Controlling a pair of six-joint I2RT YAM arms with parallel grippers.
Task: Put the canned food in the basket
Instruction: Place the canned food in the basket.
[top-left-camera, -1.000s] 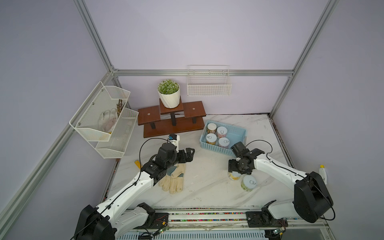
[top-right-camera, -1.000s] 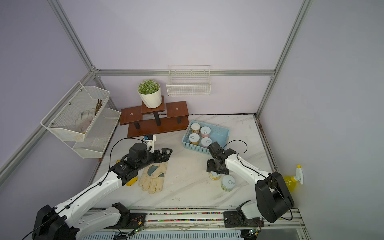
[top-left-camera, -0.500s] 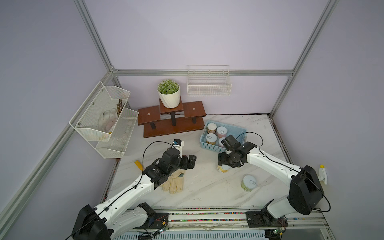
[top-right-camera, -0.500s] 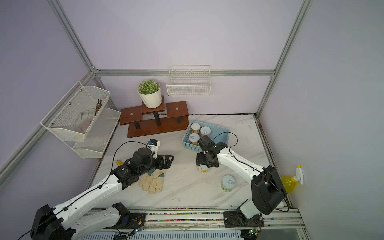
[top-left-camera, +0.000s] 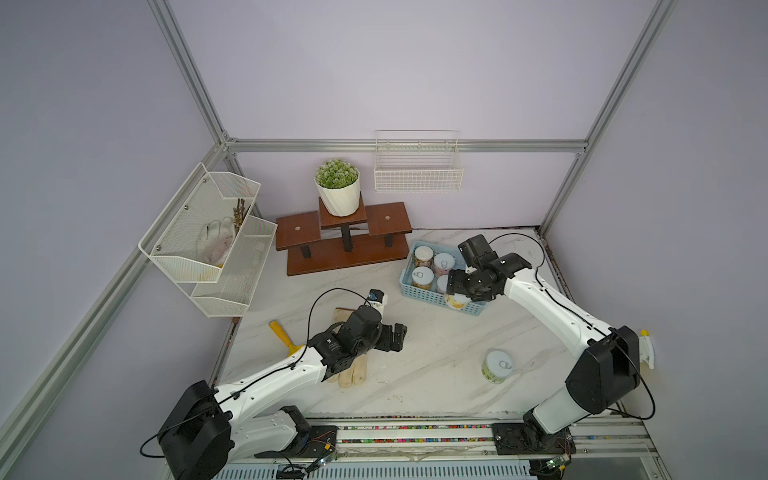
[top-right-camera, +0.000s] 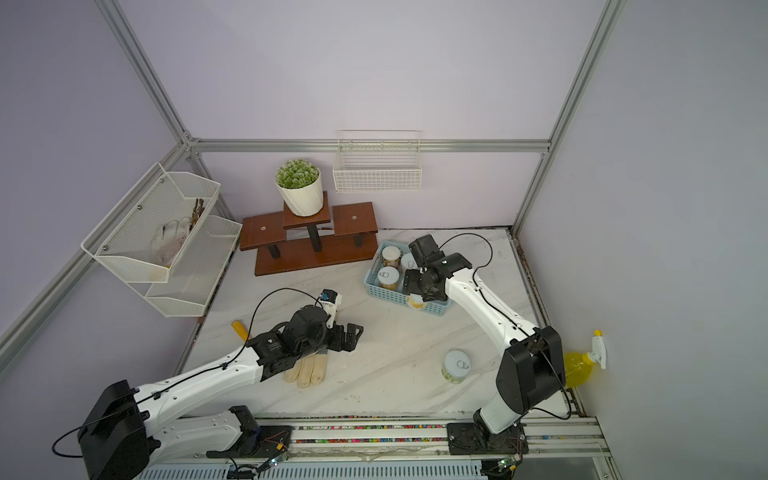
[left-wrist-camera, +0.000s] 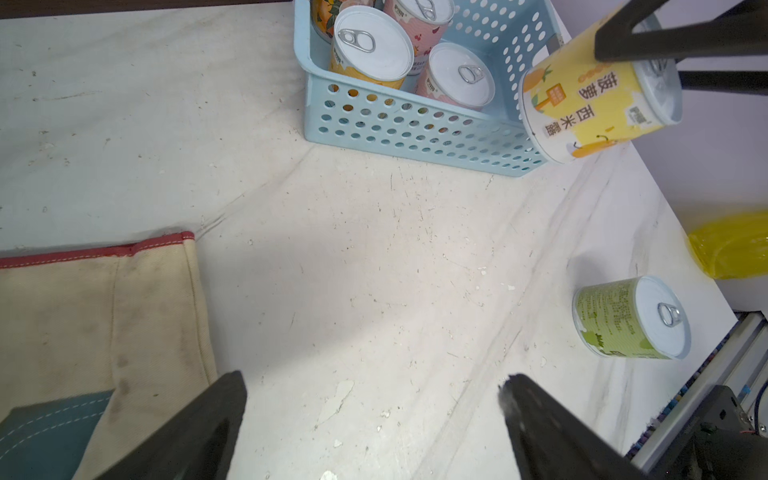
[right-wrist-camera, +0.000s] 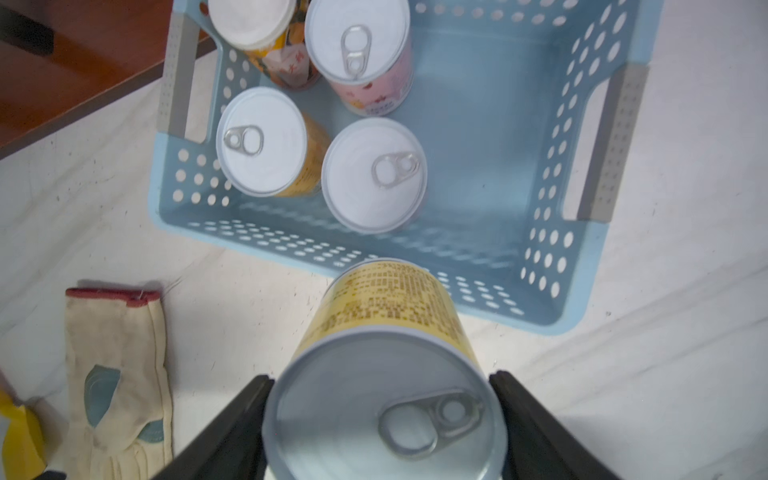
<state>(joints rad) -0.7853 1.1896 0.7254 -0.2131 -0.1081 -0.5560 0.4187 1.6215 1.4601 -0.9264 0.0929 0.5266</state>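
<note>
I read the light blue perforated basket (top-left-camera: 428, 296) near the surface's back right corner. Four cans (right-wrist-camera: 374, 174) stand upright in its left end, lids up. The yellow can (left-wrist-camera: 598, 99) hangs tilted over the basket's front wall, clamped in the right gripper (right-wrist-camera: 382, 415). The green can (top-left-camera: 498, 365) stands upright near the front edge.
</note>
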